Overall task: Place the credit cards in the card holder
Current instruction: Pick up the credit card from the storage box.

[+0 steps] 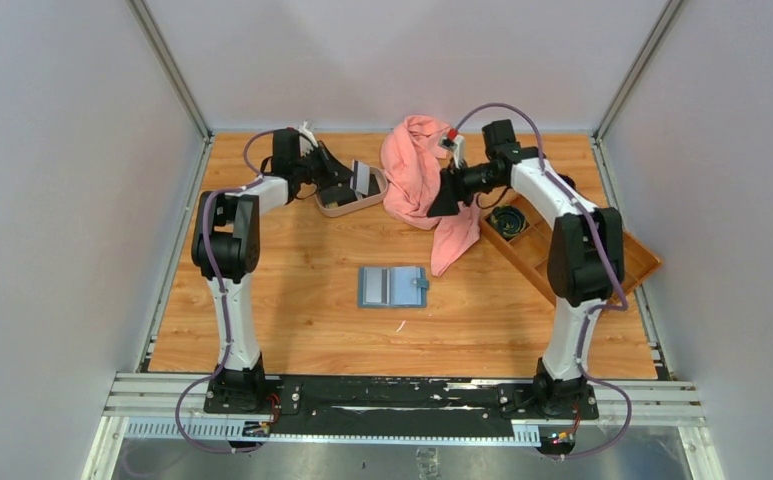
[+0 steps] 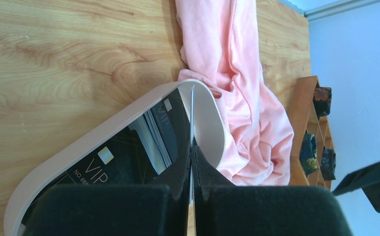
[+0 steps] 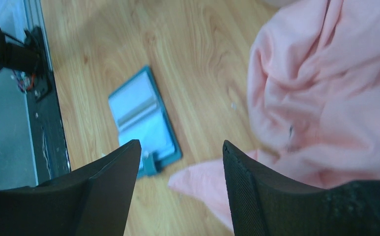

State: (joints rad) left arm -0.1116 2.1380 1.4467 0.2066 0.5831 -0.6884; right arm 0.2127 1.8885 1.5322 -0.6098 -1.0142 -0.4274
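Left gripper (image 2: 191,150) pinches a thin pale plastic credit card (image 2: 191,110) by its edge inside the oval beige tray (image 2: 210,123): light, stiff, probably slick. Right gripper (image 3: 181,147) spread wide. Teal card holder (image 1: 393,286) lies open on the counter (image 1: 292,300).

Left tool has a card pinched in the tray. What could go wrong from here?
The left tool holds the card by one end, so it may twist or slip on the way to the card holder. The pink cloth lies against the tray rim and could snag a lift. The right tool is open by the cloth, not steadying the holder, which may slide at insertion.
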